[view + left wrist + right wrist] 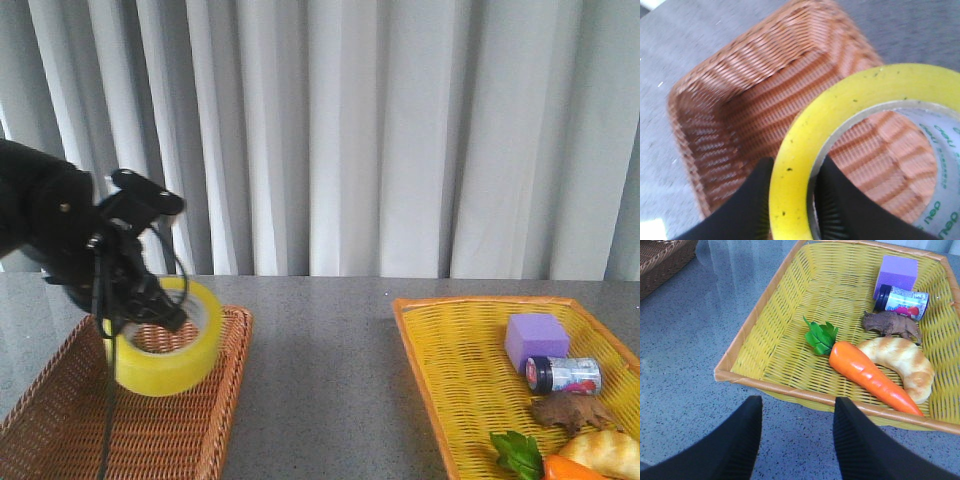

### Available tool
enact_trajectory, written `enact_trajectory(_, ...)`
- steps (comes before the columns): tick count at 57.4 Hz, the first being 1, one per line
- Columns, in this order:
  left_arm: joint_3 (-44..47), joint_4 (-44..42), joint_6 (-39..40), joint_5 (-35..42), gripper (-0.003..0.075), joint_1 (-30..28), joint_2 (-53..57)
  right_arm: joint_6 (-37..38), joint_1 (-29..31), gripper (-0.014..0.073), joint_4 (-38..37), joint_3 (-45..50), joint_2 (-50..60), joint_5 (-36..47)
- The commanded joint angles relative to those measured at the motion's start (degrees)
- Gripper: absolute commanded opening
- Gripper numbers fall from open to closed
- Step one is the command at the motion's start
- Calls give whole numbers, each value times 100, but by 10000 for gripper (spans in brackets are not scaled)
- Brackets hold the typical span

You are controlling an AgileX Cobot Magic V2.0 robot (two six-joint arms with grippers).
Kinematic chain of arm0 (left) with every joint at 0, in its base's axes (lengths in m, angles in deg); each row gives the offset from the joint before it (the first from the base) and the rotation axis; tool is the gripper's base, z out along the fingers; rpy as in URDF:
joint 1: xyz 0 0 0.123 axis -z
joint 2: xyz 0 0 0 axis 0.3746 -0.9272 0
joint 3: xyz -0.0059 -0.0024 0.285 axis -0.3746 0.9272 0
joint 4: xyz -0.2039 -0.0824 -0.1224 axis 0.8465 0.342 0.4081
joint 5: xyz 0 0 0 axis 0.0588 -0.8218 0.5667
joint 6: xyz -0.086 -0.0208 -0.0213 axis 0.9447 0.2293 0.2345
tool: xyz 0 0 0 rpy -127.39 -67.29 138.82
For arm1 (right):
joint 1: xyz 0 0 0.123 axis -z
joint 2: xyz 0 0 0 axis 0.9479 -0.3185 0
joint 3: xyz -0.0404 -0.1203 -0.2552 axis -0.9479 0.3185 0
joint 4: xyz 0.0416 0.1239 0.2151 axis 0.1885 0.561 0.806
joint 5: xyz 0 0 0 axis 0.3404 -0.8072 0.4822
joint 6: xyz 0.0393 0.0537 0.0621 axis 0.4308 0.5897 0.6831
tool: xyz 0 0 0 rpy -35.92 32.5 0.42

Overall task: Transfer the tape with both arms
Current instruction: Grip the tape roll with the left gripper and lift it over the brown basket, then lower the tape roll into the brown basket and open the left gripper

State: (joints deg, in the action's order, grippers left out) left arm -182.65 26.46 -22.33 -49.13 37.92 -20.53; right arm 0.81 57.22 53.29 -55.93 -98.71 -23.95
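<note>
My left gripper (165, 312) is shut on the yellow tape roll (168, 352) and holds it above the brown wicker basket (190, 430) at the front left. In the left wrist view the two black fingers (754, 200) pinch the roll's wall (799, 165), one outside and one inside the white printed core, with the brown basket (745, 95) below. My right gripper (796, 407) is open and empty, well above the grey table just outside the yellow basket's (775, 305) near rim. The right arm does not show in the front view.
The yellow wicker basket (450, 370) at the right holds a purple block (536, 340), a small jar (562, 374), a brown toy animal (572, 410), a bread piece (600, 450), a carrot (867, 375) and a green leaf (820, 337). White curtains hang behind the grey table (320, 380).
</note>
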Motion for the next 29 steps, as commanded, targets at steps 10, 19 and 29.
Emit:
enact_trajectory(10,-193,457,127,333,129,-646,283,7,30,330,-20,-140,-36,370)
enact_trajectory(19,135,542,127,481,129,-747,173,8,30,330,-20,-140,-36,376)
enact_trajectory(29,566,626,127,790,129,-747,-198,8,30,330,-20,-140,-36,376)
